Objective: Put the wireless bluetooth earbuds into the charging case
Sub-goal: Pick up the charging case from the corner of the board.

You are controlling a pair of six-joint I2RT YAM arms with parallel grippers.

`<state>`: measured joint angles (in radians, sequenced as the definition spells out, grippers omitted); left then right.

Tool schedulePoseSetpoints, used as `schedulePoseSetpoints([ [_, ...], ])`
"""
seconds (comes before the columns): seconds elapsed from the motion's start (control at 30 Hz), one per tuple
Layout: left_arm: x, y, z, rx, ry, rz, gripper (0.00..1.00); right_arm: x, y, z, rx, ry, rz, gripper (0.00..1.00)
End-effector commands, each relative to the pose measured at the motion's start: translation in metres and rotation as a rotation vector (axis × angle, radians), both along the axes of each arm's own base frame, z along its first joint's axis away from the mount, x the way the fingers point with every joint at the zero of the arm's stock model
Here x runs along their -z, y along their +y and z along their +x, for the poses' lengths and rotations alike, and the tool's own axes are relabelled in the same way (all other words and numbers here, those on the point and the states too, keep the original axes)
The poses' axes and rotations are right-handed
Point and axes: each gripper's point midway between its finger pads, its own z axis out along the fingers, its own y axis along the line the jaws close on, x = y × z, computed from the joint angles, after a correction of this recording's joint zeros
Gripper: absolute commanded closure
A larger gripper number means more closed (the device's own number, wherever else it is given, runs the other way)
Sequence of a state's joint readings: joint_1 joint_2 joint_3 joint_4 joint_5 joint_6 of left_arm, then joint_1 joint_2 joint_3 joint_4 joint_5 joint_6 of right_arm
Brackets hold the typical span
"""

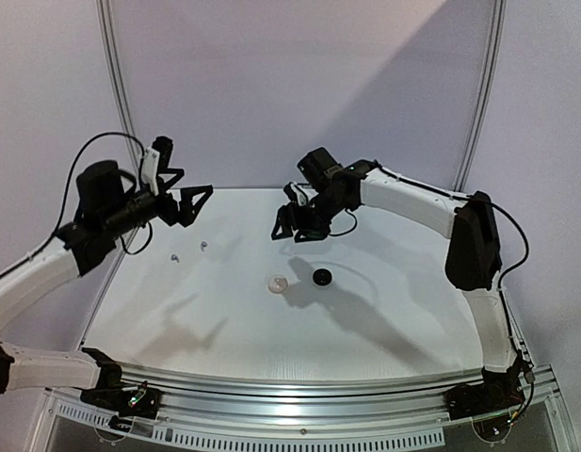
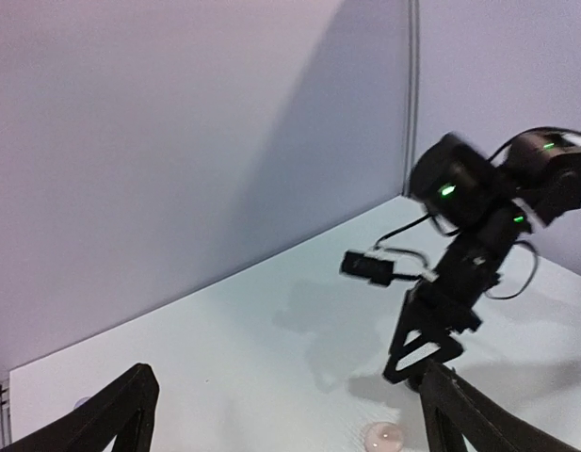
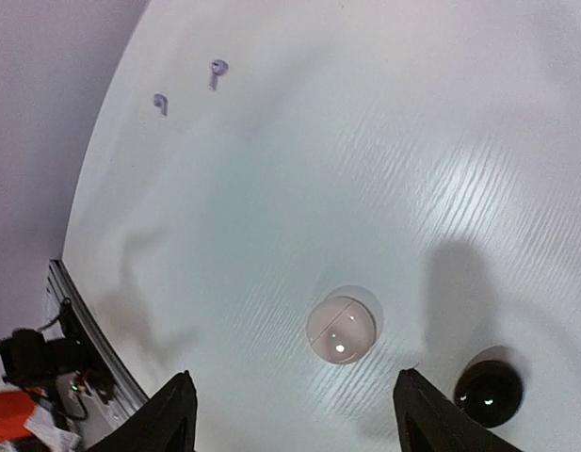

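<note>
Pale case point(image 3: 341, 329), black case point(image 3: 489, 394) side by side on desk point(image 3: 384, 160), both look shut. Earbuds point(image 3: 217, 71) loose, well apart from the cases. Right hand point(image 3: 292, 400) spread, empty, above cases; left hand point(image 2: 285, 419) spread wide, raised.

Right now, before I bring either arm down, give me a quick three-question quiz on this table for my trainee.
1. True or false: the two pale earbuds already sit inside a case.
2. In the top view, the pale round case lies where relative to the black round case? A) to its left B) to its right C) on top of it
3. What is the right gripper holding?

Key: 1 false, they lie loose on the table; 2 A; 3 nothing, its jaws are open.
</note>
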<state>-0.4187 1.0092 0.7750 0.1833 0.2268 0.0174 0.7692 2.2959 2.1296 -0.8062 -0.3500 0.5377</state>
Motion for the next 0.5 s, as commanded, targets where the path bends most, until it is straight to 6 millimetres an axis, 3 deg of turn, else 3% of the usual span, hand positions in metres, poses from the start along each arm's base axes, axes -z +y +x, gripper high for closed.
schedulePoseSetpoints([
  [0.0, 0.072, 0.018, 0.036, -0.006, 0.413, 0.287, 0.01, -0.08, -0.021, 0.016, -0.042, -0.31, -0.014, 0.08],
  [0.03, 0.081, 0.023, 0.046, 0.008, 0.491, 0.343, 0.01, -0.091, -0.023, 0.019, -0.052, -0.371, -0.012, 0.02],
  [0.1, 0.127, 0.038, 0.07, 0.044, 0.703, 0.48, 0.01, -0.106, -0.028, 0.025, -0.049, -0.464, -0.017, 0.01],
  [0.13, 0.137, 0.049, 0.08, 0.045, 0.783, 0.538, 0.01, -0.109, -0.032, 0.028, -0.052, -0.501, -0.035, 0.01],
  [0.27, 0.171, 0.095, 0.14, -0.022, 0.966, 0.591, 0.01, -0.109, -0.04, 0.034, -0.059, -0.55, -0.091, 0.01],
  [0.37, 0.183, 0.131, 0.19, -0.128, 0.999, 0.522, 0.01, -0.103, -0.038, 0.032, -0.093, -0.538, -0.094, 0.01],
  [0.47, 0.201, 0.153, 0.231, -0.221, 0.975, 0.493, 0.01, -0.098, -0.034, 0.031, -0.114, -0.517, -0.093, 0.01],
])
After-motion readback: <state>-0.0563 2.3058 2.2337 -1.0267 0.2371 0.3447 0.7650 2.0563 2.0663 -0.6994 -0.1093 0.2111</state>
